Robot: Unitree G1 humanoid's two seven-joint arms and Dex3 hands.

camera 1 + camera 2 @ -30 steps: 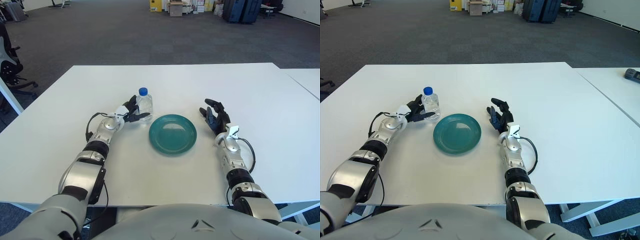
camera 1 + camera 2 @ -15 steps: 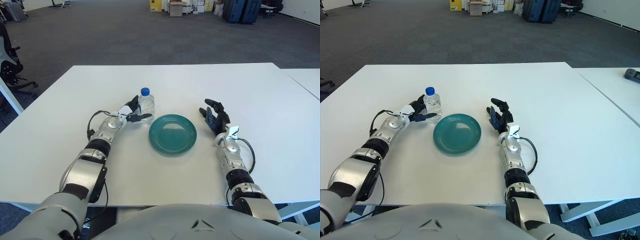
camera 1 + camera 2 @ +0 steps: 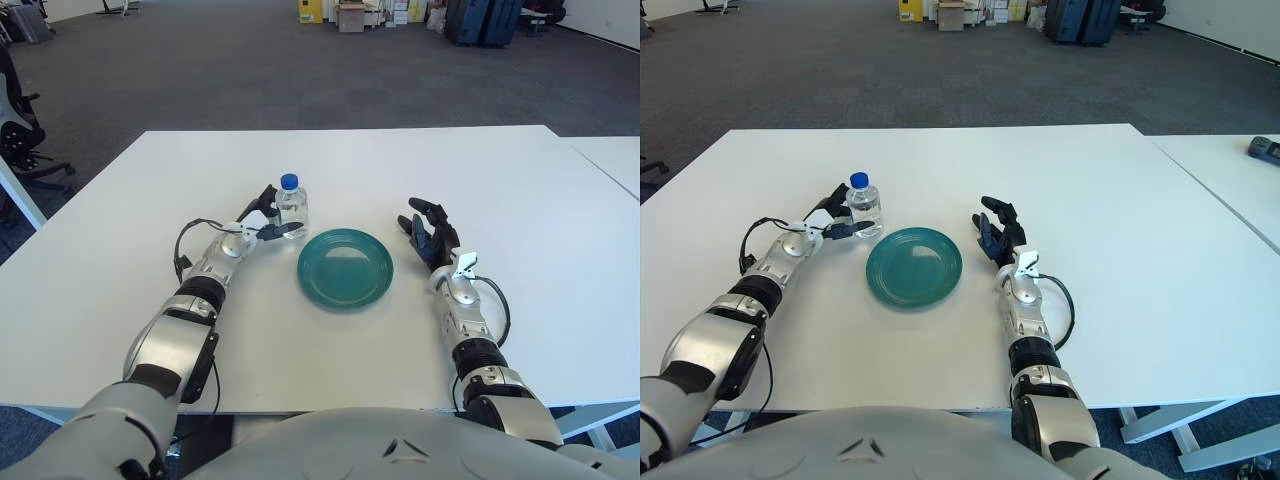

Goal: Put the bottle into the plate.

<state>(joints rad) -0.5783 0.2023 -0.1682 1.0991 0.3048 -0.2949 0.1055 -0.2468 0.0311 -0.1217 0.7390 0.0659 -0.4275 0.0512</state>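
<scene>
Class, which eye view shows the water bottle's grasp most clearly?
Neither wins clearly. The left eye view shows the left hand with fingers around the water bottle, beside the green plate. The right eye view shows the same grasp, slightly shifted.

A white table (image 3: 330, 160) stretches ahead of and beneath both hands. A second white table (image 3: 1230, 180) stands off to the right hand's side, bearing a dark device (image 3: 1264, 148). Beyond lie grey carpet (image 3: 250, 70), boxes (image 3: 352, 16) and dark suitcases (image 3: 485, 20).
</scene>
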